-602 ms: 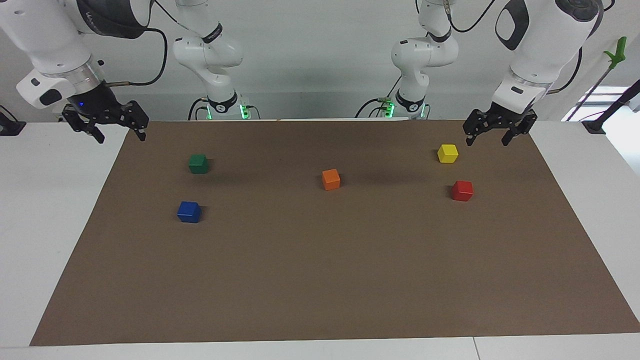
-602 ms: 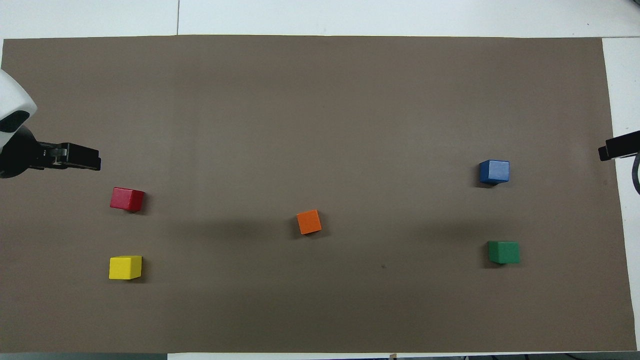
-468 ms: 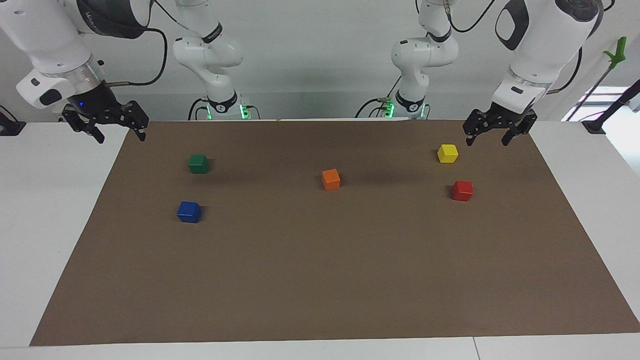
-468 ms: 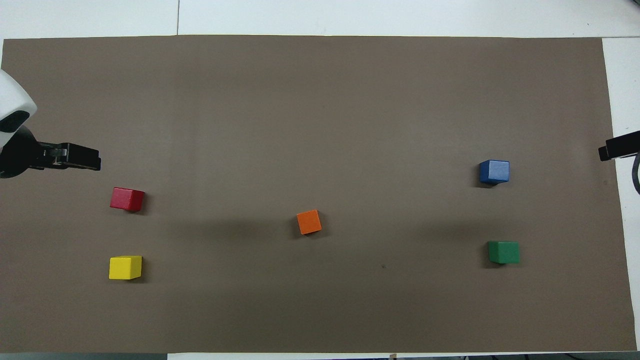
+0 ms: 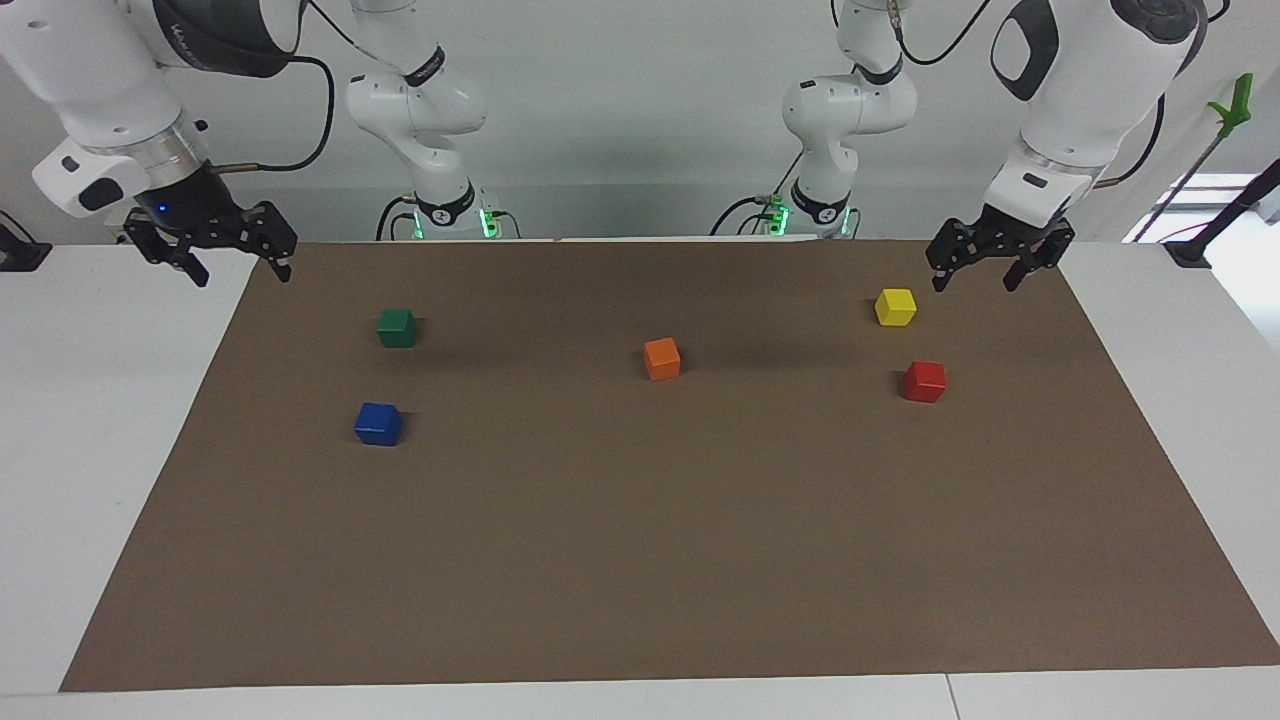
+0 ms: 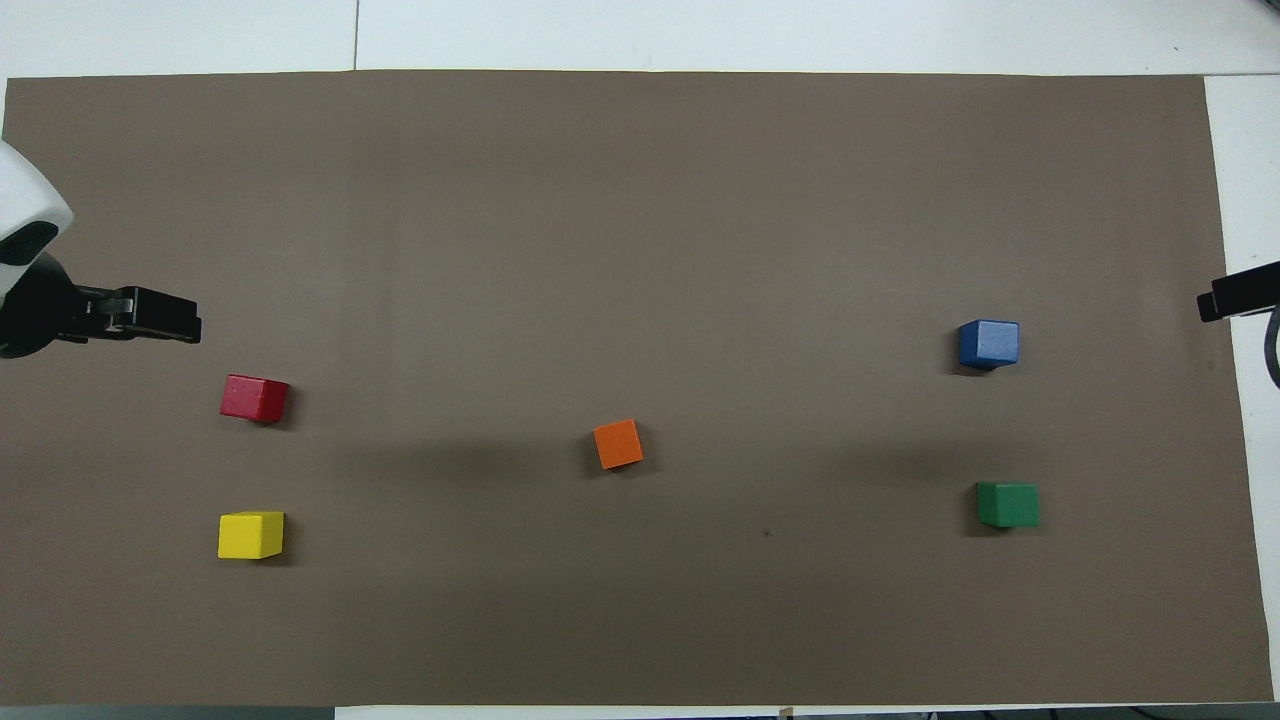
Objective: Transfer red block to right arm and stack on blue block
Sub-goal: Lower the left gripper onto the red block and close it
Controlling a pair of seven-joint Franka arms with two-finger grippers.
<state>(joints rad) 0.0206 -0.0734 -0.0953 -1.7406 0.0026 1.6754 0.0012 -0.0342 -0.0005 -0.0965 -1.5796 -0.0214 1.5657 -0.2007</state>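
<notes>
The red block (image 5: 925, 381) sat on the brown mat (image 5: 640, 560) at the left arm's end of the bench, untouched. The yellow block (image 5: 895, 306) lay nearer to the robots than it. The left gripper (image 5: 998, 262) hung in the air over the mat's corner at that end, closest to the red block. Its fingers (image 5: 938, 280) were spread open and held nothing.

From that gripper, the red block lay nearer to the robots and slightly toward the middle of the bench. The yellow block stood beyond the red one. Being a cube, the red block had no long axis to favour, though it sat a little turned on the mat.

The left arm was plainly the nearer one, so the first pick looked to be its job.

The right gripper (image 5: 210, 248) waited over the bench's edge at the other end, its fingers open and empty too. The blue block (image 5: 378, 423) rested at that end, farther from the robots than the green block (image 5: 397, 327). The orange block (image 5: 662, 358) lay midway, well apart from both.
</notes>
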